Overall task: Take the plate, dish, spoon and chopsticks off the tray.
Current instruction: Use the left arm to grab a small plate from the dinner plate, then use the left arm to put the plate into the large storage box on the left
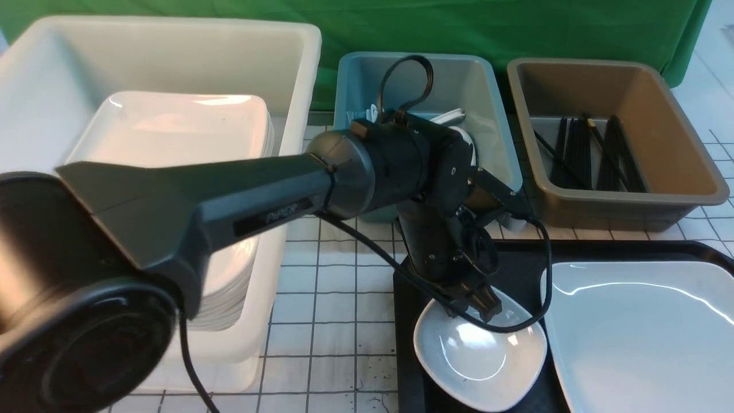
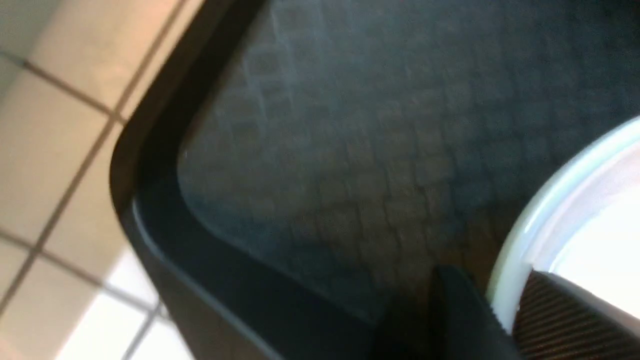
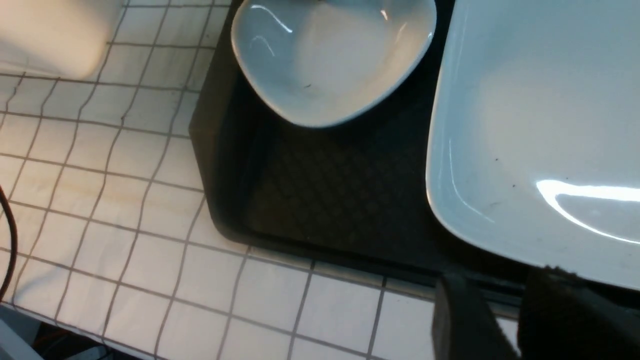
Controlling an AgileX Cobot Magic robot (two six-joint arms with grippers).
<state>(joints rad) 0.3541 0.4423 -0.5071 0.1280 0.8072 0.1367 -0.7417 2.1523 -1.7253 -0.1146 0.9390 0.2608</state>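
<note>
Front view, clock positions read on that picture.

- Big white plastic tub (image 1: 172, 28) fills your 9 to 11 o'clock. A stack of white square plates (image 1: 183, 126) sits inside it.
- Large black textured plastic tray (image 1: 619, 249) lies at 4 to 5 o'clock on the white gridded tabletop (image 1: 332, 287).
- Large flat glossy white square plate (image 1: 642, 332) rests in the tray and takes up its 3 o'clock half.
- Brown plastic bin (image 1: 573, 80) at 2 o'clock holds the thin black chopsticks (image 1: 585, 152).
- Blue-grey plastic bin (image 1: 459, 74) at 12 o'clock sits partly behind your left arm. The handle of a glossy white spoon (image 1: 453, 116) shows in it, the rest hidden.
- Small glossy white rounded-square dish (image 1: 481, 355) sits in the tray at the plate's 9 o'clock, close but apart.
- Your left gripper (image 1: 484, 307) pinches the dish's 12 o'clock rim, with one finger outside and the ribbed pad (image 2: 560, 320) inside.
- Your right gripper (image 3: 500, 280) shows only in its wrist view. Its fingers are spread apart, just beside the plate's edge, over the tray rim.
</note>
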